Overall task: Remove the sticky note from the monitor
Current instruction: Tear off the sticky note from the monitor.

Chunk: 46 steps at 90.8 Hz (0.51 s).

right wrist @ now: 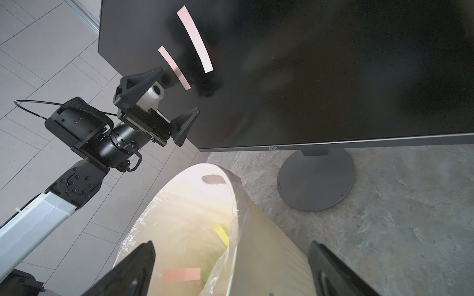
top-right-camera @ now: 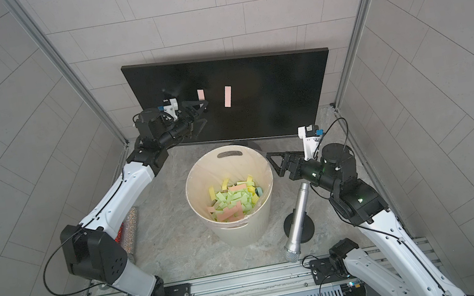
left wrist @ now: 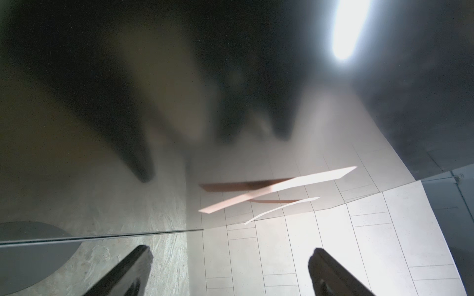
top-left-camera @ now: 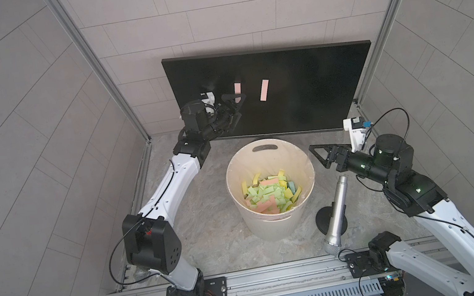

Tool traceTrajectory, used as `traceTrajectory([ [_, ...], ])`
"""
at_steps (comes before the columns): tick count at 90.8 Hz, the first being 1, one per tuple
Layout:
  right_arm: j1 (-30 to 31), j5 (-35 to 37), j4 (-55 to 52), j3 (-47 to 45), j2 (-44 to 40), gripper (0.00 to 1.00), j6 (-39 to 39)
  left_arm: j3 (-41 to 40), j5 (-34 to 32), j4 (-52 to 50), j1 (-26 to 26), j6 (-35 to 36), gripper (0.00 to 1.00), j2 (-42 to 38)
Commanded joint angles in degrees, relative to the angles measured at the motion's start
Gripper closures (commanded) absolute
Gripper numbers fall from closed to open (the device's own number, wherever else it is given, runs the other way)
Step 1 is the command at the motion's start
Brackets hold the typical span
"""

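We're up at the monitor, upright on its round foot at the back of the tabletop, screen dark. On the left half of the glass is the pink sticky note we're after, with a second pink note just beside it. The left tool is right at the screen, jaws spread wide with nothing gripped, and its fingers seem to bracket the note's lower end. Whether a tip touches the paper we cannot tell, so we call the pinch not yet made. The wide stance makes sense to us: in the left wrist view both strips curl off the glass, each throwing its own reflection. That leaves a loose flap to straddle and pinch rather than scrape. The cream bucket sits directly in front of the monitor, lined with a clear bag and holding a heap of coloured notes. We read it as the drop spot, kept close so the carry is short. The right tool hangs open and empty just beside the bucket's rim, well apart from the screen, which we take as keeping out of the left arm's way. A microphone sits in a desk stand to the right of the bucket, taking no part.
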Motion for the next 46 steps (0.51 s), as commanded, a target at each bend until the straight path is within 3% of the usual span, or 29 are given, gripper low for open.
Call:
traceTrajectory([
  [1, -0.42, -0.69, 1.41, -0.75, -0.93, 0.05, 0.46, 1.64, -3.95, 1.74, -0.96, 1.7, 0.04, 0.59],
  [23, -1.06, -1.27, 1.93, -1.42, -1.13, 0.05, 0.72, -0.11, -12.3, 3.04, -3.71, 4.91, 0.06, -1.58],
  [46, -1.55, -1.76, 2.0, -1.83, -1.8, 0.05, 0.86, 1.59, -15.4, 3.52, -5.51, 5.73, 0.09, -0.28],
])
